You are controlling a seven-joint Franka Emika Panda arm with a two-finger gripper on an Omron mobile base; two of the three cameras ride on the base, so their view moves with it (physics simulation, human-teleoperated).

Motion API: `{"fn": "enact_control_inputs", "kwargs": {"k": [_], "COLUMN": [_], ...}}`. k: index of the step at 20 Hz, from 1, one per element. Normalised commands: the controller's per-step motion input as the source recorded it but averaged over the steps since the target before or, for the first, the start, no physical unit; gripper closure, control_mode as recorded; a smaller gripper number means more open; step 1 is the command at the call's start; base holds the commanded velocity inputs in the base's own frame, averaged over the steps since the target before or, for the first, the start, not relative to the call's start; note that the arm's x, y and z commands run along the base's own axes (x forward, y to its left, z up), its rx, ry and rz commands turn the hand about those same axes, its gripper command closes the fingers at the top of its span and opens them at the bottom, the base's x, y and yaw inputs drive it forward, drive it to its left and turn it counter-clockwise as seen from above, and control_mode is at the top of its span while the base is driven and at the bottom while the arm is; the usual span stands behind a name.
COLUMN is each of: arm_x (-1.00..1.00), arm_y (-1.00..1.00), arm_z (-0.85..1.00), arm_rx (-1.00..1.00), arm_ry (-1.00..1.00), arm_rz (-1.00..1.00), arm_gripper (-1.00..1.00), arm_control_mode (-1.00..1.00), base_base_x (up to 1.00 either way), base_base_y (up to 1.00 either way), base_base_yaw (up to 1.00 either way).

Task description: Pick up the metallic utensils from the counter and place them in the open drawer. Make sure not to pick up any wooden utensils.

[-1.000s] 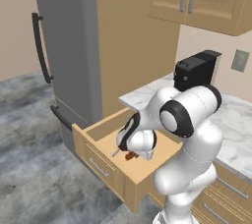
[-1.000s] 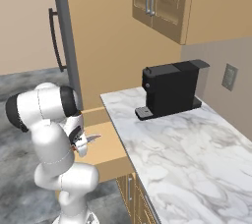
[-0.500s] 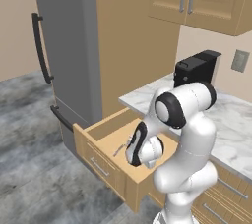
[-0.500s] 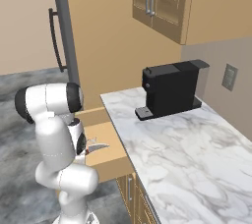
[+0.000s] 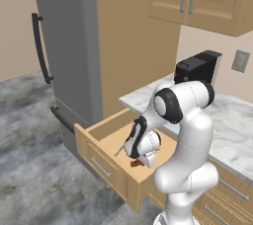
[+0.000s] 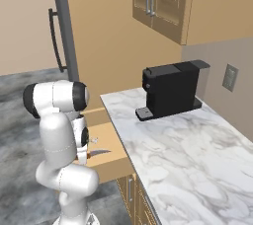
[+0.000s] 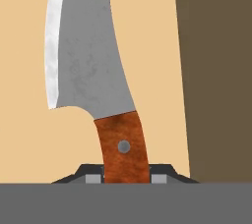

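Grey-bladed knife (image 7: 88,70), red-brown handle

The knife (image 7: 91,70) runs up the middle of the frame, its grey blade reaching the upper left. The pincer (image 7: 126,176) at bottom centre clamps its red-brown handle. Behind lies the tan drawer (image 7: 157,70) floor, a darker brown wall on the right.

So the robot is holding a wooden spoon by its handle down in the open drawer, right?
Not a spoon. The hand view shows the tool gripping a knife with a grey blade by its red-brown handle; it is indeed down in the open drawer.
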Motion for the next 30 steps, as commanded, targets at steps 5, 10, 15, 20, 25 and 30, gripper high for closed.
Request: {"fn": "enact_control_inputs", "kwargs": {"k": [5,10,15,20,25,30], "arm_x": [0.00,0.00,0.00,-0.29,-0.77,-0.49], "arm_y": [0.16,0.01,0.00,0.00,0.00,-0.01], "arm_z": [0.00,0.02,0.17,0.46,0.85,1.00], "arm_rx": [0.00,0.00,-0.04,-0.02,0.00,-0.02], "arm_ry": [0.08,0.00,0.00,0.00,0.00,0.02], "arm_rz": [0.00,0.00,0.00,-0.04,-0.06,0.03], "arm_gripper": [-1.00,-1.00,-1.00,-1.00,-1.00,-1.00], "arm_control_mode": [-1.00,-1.00,-1.00,-1.00,-1.00,-1.00], "base_base_x": [0.00,0.00,0.00,0.00,0.00,0.00], "base_base_y": [0.00,0.00,0.00,0.00,0.00,0.00], "base_base_yaw": [0.00,0.00,0.00,0.00,0.00,0.00]}}
